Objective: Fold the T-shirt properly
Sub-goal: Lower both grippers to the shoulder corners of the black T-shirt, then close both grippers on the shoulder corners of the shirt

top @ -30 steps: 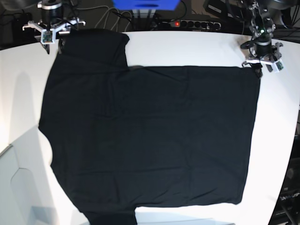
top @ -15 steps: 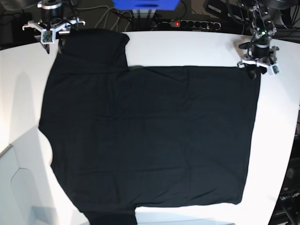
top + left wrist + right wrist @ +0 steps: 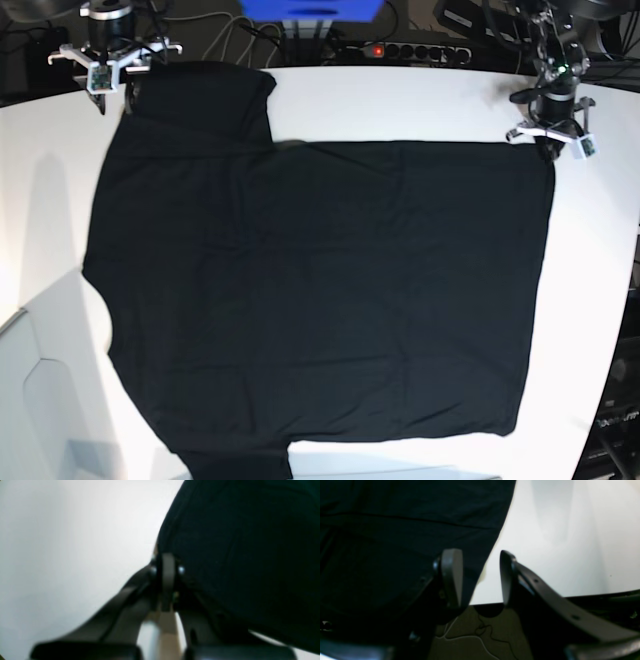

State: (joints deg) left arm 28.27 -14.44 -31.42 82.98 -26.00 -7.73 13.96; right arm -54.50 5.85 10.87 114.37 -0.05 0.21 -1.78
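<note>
Base view: T-shirt (image 3: 320,290) spread flat, plain black side up, across the white table (image 3: 400,100), between the two pincers; fingertips too small to read here. Left wrist view only: left gripper (image 3: 167,566) nearly closed above the shirt's edge, cloth to its right, bare table to its left. Right wrist view only: right gripper (image 3: 476,577) wide apart, holding nothing; one finger (image 3: 451,576) lies over the cloth, the other (image 3: 506,576) over bare table at the table's edge.
</note>
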